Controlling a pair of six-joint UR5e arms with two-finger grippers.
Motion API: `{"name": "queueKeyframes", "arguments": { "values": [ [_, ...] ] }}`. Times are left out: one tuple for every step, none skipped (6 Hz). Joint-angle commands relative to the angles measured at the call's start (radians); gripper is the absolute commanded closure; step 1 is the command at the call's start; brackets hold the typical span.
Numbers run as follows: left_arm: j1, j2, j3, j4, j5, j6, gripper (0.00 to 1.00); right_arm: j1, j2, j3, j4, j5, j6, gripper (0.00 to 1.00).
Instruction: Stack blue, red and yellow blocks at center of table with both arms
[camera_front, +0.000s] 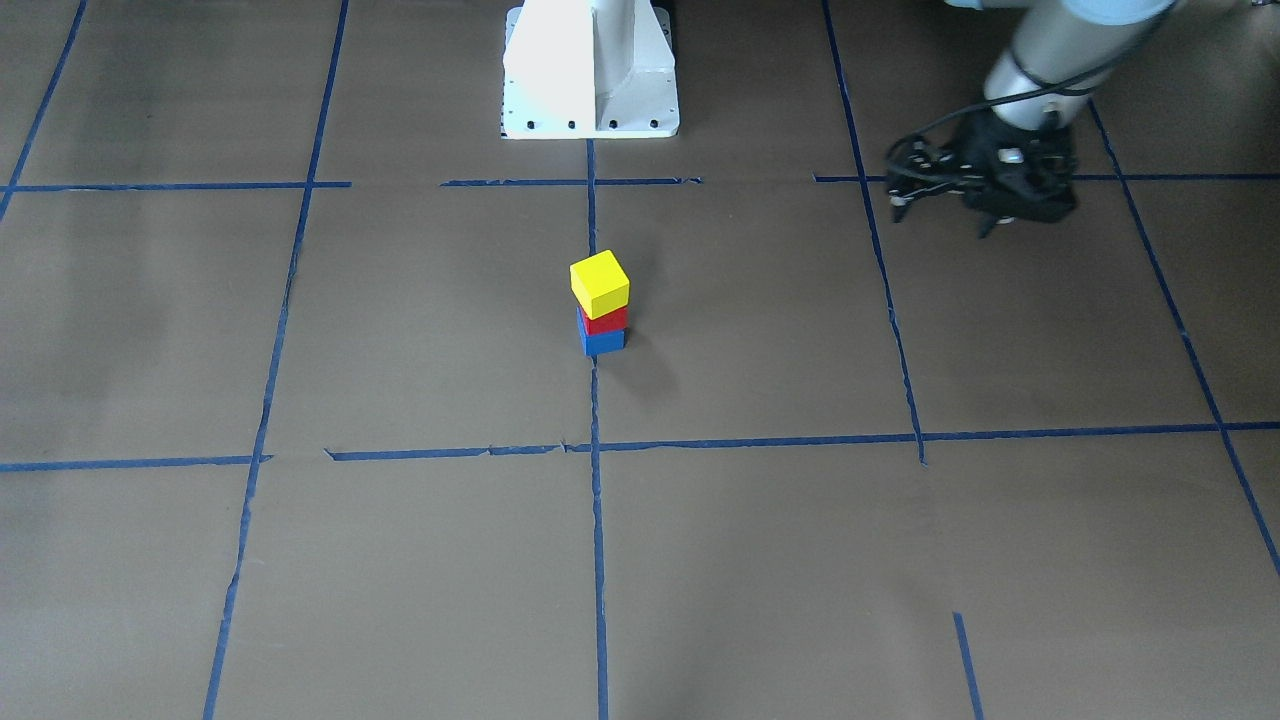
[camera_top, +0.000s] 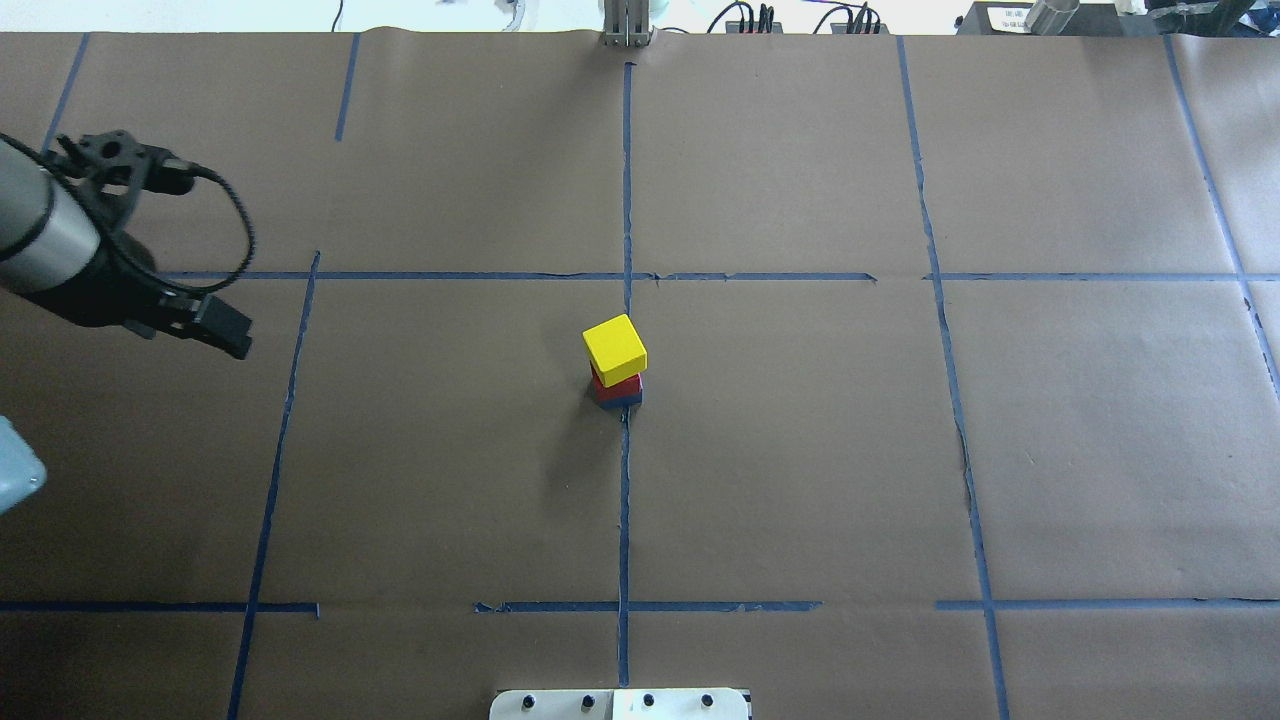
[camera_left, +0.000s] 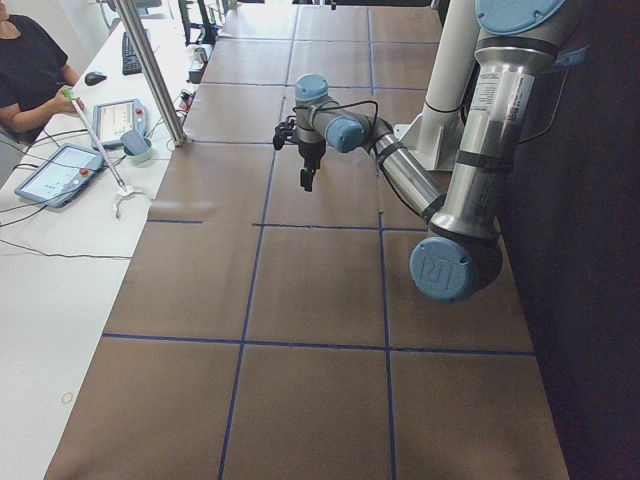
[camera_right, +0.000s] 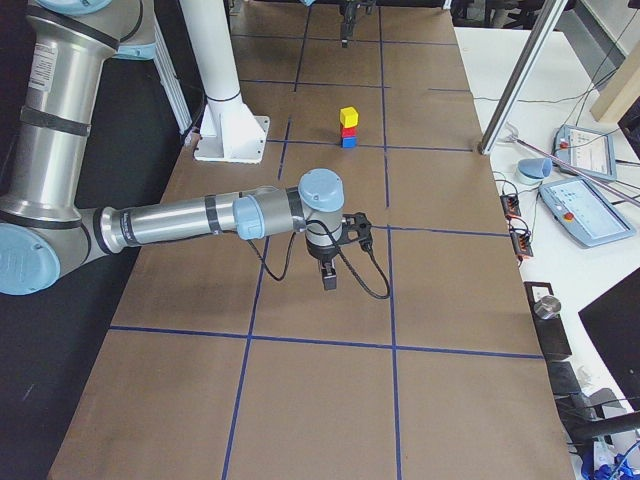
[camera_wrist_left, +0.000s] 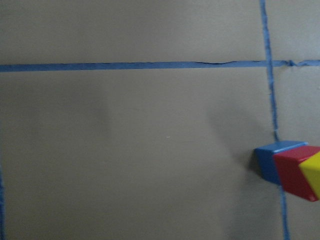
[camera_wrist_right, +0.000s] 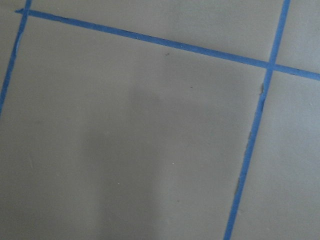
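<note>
Matte grey-brown sheeting covers the table (camera_front: 400, 330), cut into large squares by thin blue tape (camera_front: 596, 520) that is frayed and broken in spots. At its centre, on the middle tape line in front of the white metal pedestal (camera_front: 590, 70), three smooth, sharp-edged cubes stand in a column: the blue block (camera_front: 602, 342) on the surface, the red block (camera_front: 605, 320) on it, and the glossy yellow block (camera_front: 600, 283) on top, turned slightly against the two beneath.

Both arms are well apart from the stack. The left arm (camera_top: 40, 235), a silver tube with a looping black cable, reaches over the table's left side, and the left gripper (camera_top: 228, 335) hangs above bare surface with nothing in it; its fingers are parted. The right arm (camera_right: 180, 222) stretches level and low over the opposite side, its wrist bent so the right gripper (camera_right: 328, 278) points down; whether it is open or closed cannot be told.
</note>
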Motion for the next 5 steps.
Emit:
{"name": "queueKeyframes", "arguments": {
  "values": [
    [-0.238,0.175,0.022,0.009,-0.025,0.471,0.00,0.067,-0.003,-0.037,-0.086,-0.008,-0.182,0.00],
    [-0.413,0.205,0.138,0.005,-0.031,0.692,0.00,0.067,0.003,-0.041,-0.082,-0.014,-0.183,0.00],
    [-0.497,0.205,0.260,0.005,-0.055,0.811,0.00,0.069,0.004,-0.041,-0.077,-0.017,-0.183,0.00],
    [-0.504,0.191,0.379,-0.006,-0.136,0.820,0.00,0.078,0.000,-0.041,-0.079,-0.017,-0.183,0.00],
    [-0.527,0.184,0.434,-0.010,-0.143,0.817,0.00,0.079,-0.005,-0.043,-0.079,-0.037,-0.183,0.00]
  ]
}}
